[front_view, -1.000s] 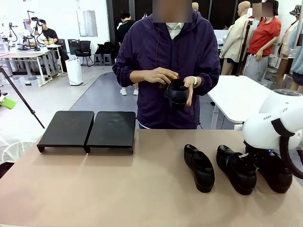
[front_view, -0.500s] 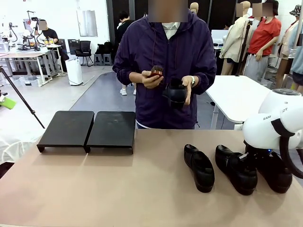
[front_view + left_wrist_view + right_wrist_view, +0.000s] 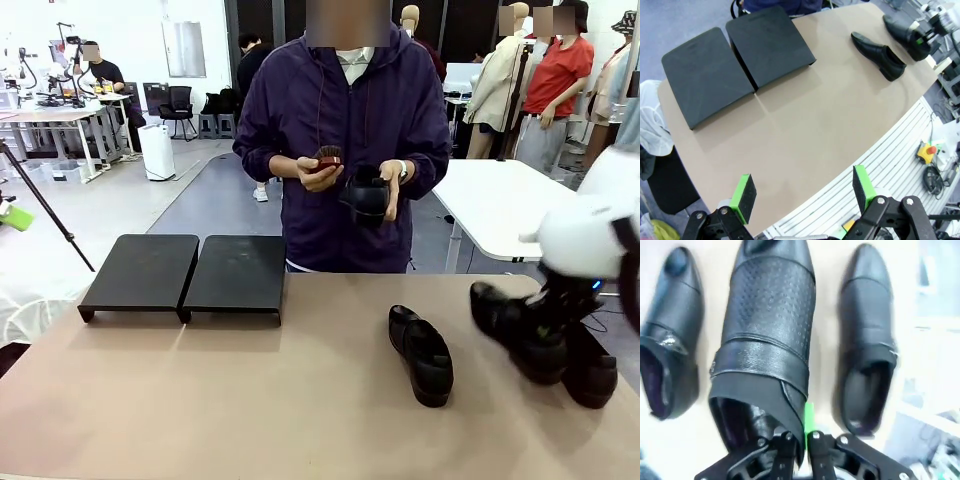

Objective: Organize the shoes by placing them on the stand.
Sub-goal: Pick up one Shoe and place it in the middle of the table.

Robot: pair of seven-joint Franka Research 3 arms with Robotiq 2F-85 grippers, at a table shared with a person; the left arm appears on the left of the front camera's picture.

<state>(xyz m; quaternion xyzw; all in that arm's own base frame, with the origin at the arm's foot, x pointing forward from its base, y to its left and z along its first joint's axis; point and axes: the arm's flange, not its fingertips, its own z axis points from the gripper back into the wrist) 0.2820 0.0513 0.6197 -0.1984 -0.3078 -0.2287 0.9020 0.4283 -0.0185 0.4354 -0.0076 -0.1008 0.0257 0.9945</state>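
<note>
R gripper (image 3: 799,437) is clamped on the back rim of 1 shoe (image 3: 770,330), up in the air, toe at 12. The stand (image 3: 235,270) is far off at 9, nearer the L gripper (image 3: 804,189), fingers apart, empty.

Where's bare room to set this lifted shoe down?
Both halves of the stand are bare. The table is open between it and the lone shoe. It is crowded at the right edge, around the right gripper and its held shoe.

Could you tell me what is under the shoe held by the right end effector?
The held shoe, clamped at its collar by the right end effector, hangs over the tan table, another shoe resting beside it. The patch directly beneath is covered by the shoe.
</note>
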